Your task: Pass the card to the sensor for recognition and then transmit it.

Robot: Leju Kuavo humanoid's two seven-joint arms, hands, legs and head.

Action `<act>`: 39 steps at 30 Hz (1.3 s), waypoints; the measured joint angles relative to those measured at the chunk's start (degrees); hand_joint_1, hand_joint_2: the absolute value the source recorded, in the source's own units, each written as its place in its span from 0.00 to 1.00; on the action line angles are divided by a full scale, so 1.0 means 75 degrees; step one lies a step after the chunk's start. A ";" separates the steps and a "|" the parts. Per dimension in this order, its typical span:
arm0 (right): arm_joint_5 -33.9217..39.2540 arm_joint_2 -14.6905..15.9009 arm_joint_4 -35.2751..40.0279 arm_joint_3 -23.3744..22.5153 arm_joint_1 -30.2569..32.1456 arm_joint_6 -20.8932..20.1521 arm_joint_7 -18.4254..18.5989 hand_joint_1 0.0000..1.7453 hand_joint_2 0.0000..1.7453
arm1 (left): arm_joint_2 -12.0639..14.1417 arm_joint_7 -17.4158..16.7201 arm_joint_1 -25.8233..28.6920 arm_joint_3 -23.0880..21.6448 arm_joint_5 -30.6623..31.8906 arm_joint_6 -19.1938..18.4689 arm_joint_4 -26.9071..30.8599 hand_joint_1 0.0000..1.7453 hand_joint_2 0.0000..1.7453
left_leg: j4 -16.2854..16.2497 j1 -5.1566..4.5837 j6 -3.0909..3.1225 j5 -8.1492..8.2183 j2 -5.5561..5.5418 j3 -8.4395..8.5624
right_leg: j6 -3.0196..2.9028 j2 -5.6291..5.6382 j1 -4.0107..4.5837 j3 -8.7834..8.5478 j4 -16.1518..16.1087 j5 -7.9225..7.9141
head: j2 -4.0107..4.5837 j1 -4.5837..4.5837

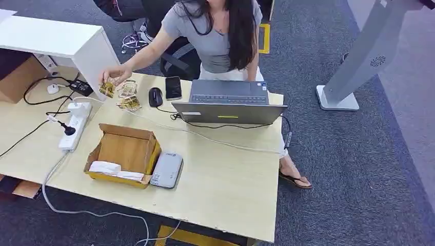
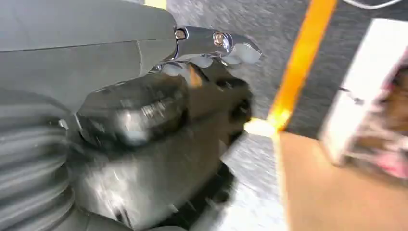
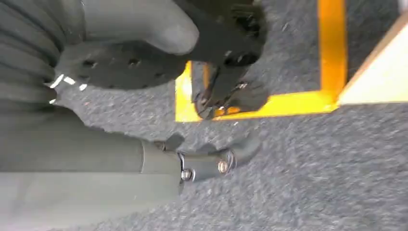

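Pale wood table [image 1: 225, 179] lies below me, and on it a grey card sensor [image 1: 166, 169] sits just beside an open cardboard box [image 1: 124, 154]. Small white pieces lie in the box; I cannot tell if one is the card. A person's hand [image 1: 115, 74] reaches to small packets at the far edge, near a laptop [image 1: 228, 102]. My left hand [image 2: 159, 120] is blurred, so how far it is open or closed I cannot tell, but it holds nothing. My right hand [image 3: 202, 57] hangs over grey carpet [image 3: 312, 168], fingers curled in, holding nothing.
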State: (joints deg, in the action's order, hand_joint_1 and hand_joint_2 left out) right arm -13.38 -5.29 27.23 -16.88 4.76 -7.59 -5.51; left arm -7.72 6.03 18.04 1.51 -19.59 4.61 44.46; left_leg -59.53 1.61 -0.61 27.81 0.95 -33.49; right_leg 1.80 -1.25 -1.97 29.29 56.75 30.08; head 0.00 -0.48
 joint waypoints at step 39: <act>-0.3203 -0.0918 0.1501 -0.3875 -0.0481 -0.0839 0.1839 0.00 1.00 | -0.0862 0.0294 -0.0552 0.4381 -0.1159 -0.3067 0.3365 0.00 1.00 | -0.0001 0.0006 -0.0007 -0.0010 -0.0010 0.0000 | -0.0003 -0.0007 0.0004 0.0004 0.0002 -0.0001 | 0.0000 0.0029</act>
State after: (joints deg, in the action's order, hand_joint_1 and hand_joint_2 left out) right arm -37.40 -12.17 38.49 -45.94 1.15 -13.88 8.29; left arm -14.18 8.24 13.90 34.36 -28.28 -18.39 69.70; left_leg -59.54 1.66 -0.67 27.73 0.87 -33.49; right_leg 1.78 -1.31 -1.94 29.33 56.77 30.07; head 0.00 -0.26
